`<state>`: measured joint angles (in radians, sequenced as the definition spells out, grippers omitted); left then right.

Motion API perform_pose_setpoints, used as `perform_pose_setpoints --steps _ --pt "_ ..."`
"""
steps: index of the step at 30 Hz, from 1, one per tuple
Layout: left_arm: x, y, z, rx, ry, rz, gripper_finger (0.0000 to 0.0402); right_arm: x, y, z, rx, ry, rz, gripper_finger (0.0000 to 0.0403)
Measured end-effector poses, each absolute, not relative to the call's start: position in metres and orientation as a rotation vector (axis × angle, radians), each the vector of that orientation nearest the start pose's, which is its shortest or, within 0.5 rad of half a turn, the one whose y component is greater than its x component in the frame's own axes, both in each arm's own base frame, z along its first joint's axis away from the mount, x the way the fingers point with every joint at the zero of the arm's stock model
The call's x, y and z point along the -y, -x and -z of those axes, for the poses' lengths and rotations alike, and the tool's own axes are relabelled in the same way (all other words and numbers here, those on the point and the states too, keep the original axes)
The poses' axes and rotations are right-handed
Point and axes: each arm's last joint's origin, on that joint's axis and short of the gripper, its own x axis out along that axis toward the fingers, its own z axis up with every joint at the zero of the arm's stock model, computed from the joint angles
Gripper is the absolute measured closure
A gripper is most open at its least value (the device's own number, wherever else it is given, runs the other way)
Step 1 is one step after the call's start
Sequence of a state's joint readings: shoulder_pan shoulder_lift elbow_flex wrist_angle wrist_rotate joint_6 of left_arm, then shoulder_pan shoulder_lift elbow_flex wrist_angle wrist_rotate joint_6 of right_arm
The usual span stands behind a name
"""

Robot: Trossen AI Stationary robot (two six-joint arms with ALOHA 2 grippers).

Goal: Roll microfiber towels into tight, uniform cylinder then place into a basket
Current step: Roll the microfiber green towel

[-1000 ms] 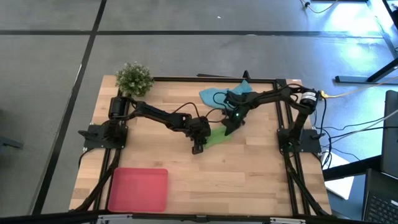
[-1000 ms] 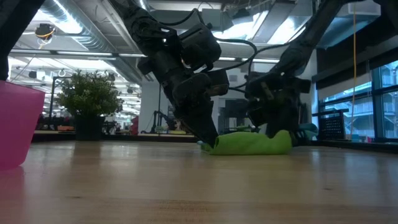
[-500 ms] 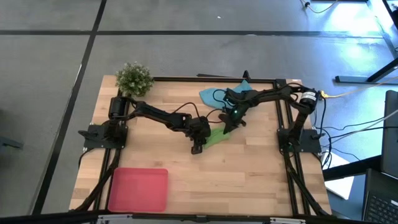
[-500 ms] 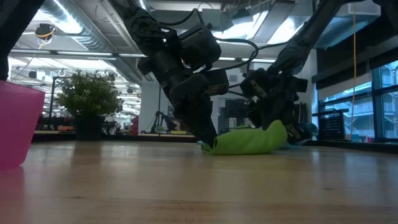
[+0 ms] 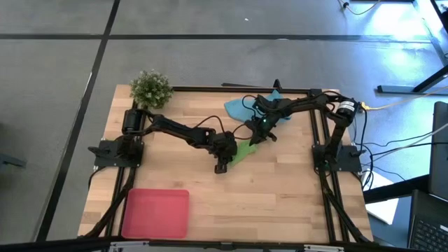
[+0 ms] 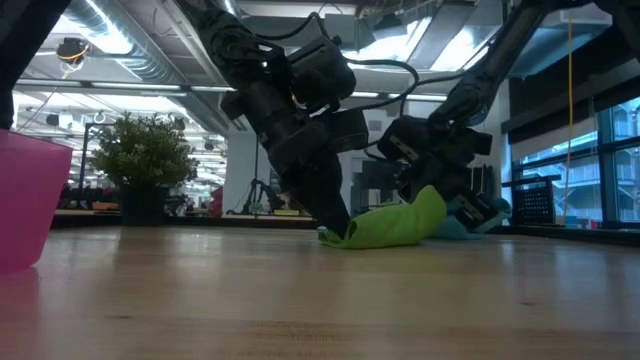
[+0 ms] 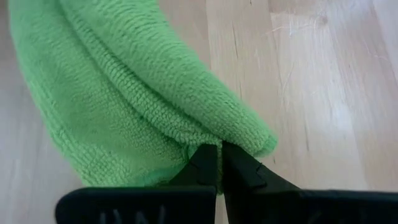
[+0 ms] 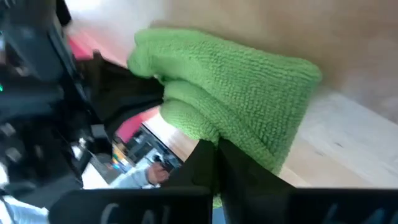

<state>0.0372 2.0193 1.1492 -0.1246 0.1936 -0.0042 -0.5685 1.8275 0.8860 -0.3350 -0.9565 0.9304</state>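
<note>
Two grippers mid-table: left gripper pinning lime green towel end down, right gripper clamped on opposite end, lifted.

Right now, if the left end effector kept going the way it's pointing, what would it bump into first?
Probably the wooden table. The left end effector points steeply down, shut on the green towel's edge, its tips seemingly almost at the wood already.

Both hands, left and right, pinch the green towel mid-table.
</note>
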Motion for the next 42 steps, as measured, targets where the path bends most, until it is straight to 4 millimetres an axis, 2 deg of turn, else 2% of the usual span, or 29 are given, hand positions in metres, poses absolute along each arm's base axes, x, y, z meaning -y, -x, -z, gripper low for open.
perform_pose_setpoints --steps 8,14,24,29,36,42 --pt "-0.008 -0.391 -0.112 -0.979 0.038 0.16 0.0401 0.153 -0.266 -0.116 -1.062 -1.863 0.193 0.0393" --pt "-0.012 -0.392 -0.116 -0.965 0.125 0.049 0.0401 0.149 -0.268 -0.116 -1.075 -1.838 0.194 0.0392" --pt "-0.013 -0.394 -0.116 -0.94 0.135 0.024 0.0336 0.148 -0.268 -0.116 -1.075 -1.83 0.189 0.0392" --pt "-0.016 -0.388 -0.128 -0.954 0.074 0.008 0.033 0.148 -0.268 -0.116 -1.074 -1.822 0.184 0.0391" --pt "-0.017 -0.373 -0.162 -0.97 0.036 -0.05 0.0333 0.149 -0.268 -0.116 -1.072 -1.809 0.182 0.0391" --pt "-0.01 -0.37 -0.178 -0.936 0.028 -0.033 0.0329 0.148 -0.268 -0.116 -1.073 -1.808 0.181 0.0391"
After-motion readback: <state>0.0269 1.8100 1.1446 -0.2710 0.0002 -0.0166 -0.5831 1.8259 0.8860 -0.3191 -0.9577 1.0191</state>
